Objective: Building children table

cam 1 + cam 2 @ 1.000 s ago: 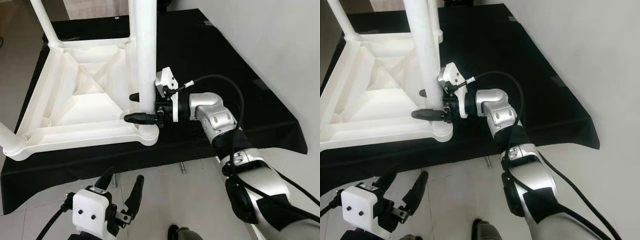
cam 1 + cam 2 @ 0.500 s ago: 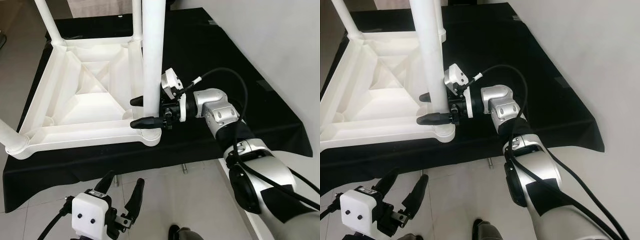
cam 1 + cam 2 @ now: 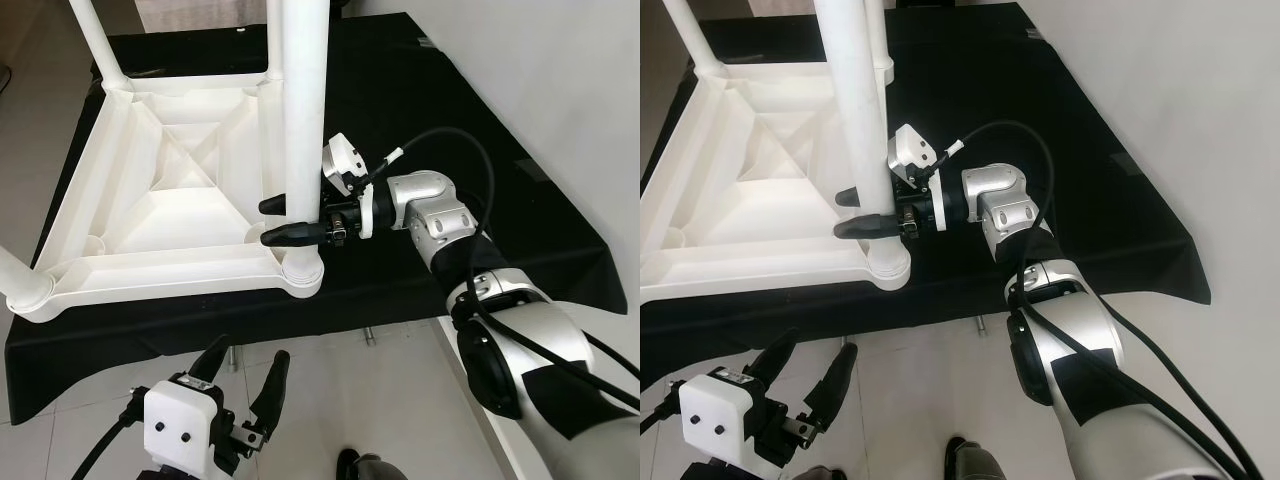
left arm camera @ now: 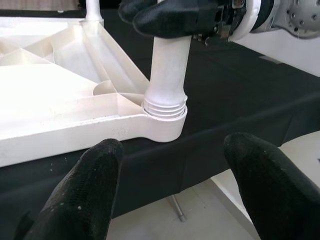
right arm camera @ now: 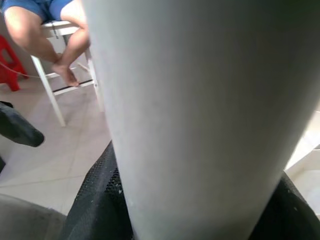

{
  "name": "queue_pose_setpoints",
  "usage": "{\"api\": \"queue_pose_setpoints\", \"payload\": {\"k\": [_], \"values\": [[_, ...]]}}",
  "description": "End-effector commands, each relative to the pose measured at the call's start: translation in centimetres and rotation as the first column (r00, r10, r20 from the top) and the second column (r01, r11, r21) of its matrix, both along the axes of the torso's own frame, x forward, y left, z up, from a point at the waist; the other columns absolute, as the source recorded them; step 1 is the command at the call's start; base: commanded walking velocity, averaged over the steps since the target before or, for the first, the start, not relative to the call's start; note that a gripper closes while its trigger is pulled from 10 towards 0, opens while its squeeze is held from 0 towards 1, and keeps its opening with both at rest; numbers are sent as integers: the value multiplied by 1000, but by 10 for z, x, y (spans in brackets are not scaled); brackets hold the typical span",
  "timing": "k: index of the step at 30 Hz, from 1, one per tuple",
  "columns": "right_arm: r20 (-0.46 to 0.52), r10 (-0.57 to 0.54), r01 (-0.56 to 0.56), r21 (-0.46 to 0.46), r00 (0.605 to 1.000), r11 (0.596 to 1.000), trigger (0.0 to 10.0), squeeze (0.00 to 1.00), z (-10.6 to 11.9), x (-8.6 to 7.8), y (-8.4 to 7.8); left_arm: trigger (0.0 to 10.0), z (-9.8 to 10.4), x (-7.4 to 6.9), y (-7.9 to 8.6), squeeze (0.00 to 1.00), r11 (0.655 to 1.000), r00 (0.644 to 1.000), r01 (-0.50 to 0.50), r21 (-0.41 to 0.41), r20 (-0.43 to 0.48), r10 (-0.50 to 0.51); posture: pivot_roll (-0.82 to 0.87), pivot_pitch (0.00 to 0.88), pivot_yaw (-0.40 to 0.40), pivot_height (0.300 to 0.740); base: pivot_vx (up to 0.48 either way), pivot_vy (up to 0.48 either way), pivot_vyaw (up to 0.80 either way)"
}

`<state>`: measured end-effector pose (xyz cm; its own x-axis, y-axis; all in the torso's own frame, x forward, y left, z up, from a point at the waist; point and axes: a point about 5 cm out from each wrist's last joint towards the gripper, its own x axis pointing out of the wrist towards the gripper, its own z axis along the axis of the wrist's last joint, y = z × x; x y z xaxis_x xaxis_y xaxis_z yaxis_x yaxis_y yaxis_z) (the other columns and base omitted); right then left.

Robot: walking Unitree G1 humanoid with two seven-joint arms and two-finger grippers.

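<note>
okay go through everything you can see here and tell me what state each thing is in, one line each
table top: upside down on the black cloth.
near-corner leg: upright, seated in its corner socket, threads still showing.
right gripper: shut on the near-corner leg, just above the socket.
left gripper: open, empty, in front of the table edge.
other legs: standing in their corners.

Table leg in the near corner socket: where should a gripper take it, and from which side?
Low on the round shaft of the table leg, just above the threaded collar, coming in level from the robot's right. The leg stands upright in the corner socket of the upturned tabletop, so a sideways pinch spans it. The right gripper is shut on it there; the left gripper is held open in front of the table.
</note>
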<state>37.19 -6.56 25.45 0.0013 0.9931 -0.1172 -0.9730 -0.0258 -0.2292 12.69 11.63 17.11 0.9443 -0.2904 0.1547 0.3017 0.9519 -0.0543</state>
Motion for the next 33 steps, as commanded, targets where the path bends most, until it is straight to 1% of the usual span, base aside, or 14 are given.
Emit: {"api": "queue_pose_setpoints", "payload": {"k": [1, 6, 7, 9, 10, 13, 15, 19, 20, 23, 24, 25, 26, 33], "values": [[12, -40, 40, -5, 999, 999, 0, 0, -4, 1, -5, 10000, -6, -1, 0, 0, 1000, 1000, -1, 4, -27, 1, 57, 190, -44, 740, 0, 0, 0], [20, -417, 416, 53, 909, 908, 0, 0, -16, 13, -6, 10000, -6, 0, 0, 0, 1000, 1000, 0, 2, -23, 0, 47, 184, -73, 740, 0, 0, 0], [8, -533, 530, 78, 846, 844, 0, 0, -19, 15, -4, 10000, -6, 0, 0, 0, 1000, 1000, -1, 2, -22, 1, 47, 184, -76, 740, 0, 0, 0], [-103, -878, 882, 123, 468, 456, 0, 0, -34, 7, -2, 10000, -6, 0, 1, 0, 1000, 1000, -9, 3, -20, 9, 39, 191, -72, 740, 0, 0, 0], [-103, -886, 890, 123, 451, 439, 0, 0, -41, -10, 8, 10000, -5, 1, 1, 0, 1000, 1000, -11, 4, -18, 11, 47, 194, -67, 740, 0, 0, 0], [-120, -857, 864, 118, 501, 489, 0, 0, -45, -26, 26, 10000, -5, 3, 2, 0, 1000, 1000, -11, 5, -16, 12, 49, 199, -66, 740, 0, 0, 0], [-134, -766, 777, 139, 629, 614, 0, 0, -44, -37, 56, 10000, -6, 5, 2, 0, 1000, 1000, -7, 7, -17, 7, 47, 187, -57, 740, 0, 0, 0], [-136, -736, 748, 147, 663, 647, 0, 0, -41, -30, 64, 10000, -7, 7, 1, 0, 1000, 1000, -4, 7, -16, 4, 44, 177, -67, 740, 0, 0, 0], [-117, -719, 728, 148, 685, 670, 3647, 0, -38, -26, 66, 10000, -7, 8, 1, 0, 1000, 1000, -5, 6, -14, 5, 45, 173, -73, 740, 0, 0, 0], [-103, -712, 719, 149, 694, 679, 3647, 0, -36, -24, 66, 10000, -7, 8, 1, 0, 1000, 1000, -6, 6, -12, 6, 45, 172, -74, 740, 0, 0, 0], [-103, -662, 669, 166, 742, 724, 10000, 165, -28, -19, 67, 10000, -7, 9, 1, 0, 1000, 1000, -11, 6, -7, 11, 45, 167, -76, 740, 0, 0, 0], [-103, -662, 669, 166, 742, 724, 10000, 165, -28, -19, 67, 10000, -7, 9, 1, 0, 1000, 1000, -11, 6, -7, 11, 45, 167, -76, 740, 0, 0, 0], [-119, -610, 622, 172, 783, 764, 10000, 1000, -23, -23, 68, 10000, -7, 9, 1, 0, 1000, 1000, -14, 6, -6, 14, 47, 163, -75, 740, 0, 0, 0], [-91, -390, 400, 191, 916, 896, 10000, 1000, -4, -32, 60, 10000, -8, 10, 0, 0, 1000, 1000, -13, 5, -5, 13, 47, 154, -74, 740, 0, 0, 0]]}}
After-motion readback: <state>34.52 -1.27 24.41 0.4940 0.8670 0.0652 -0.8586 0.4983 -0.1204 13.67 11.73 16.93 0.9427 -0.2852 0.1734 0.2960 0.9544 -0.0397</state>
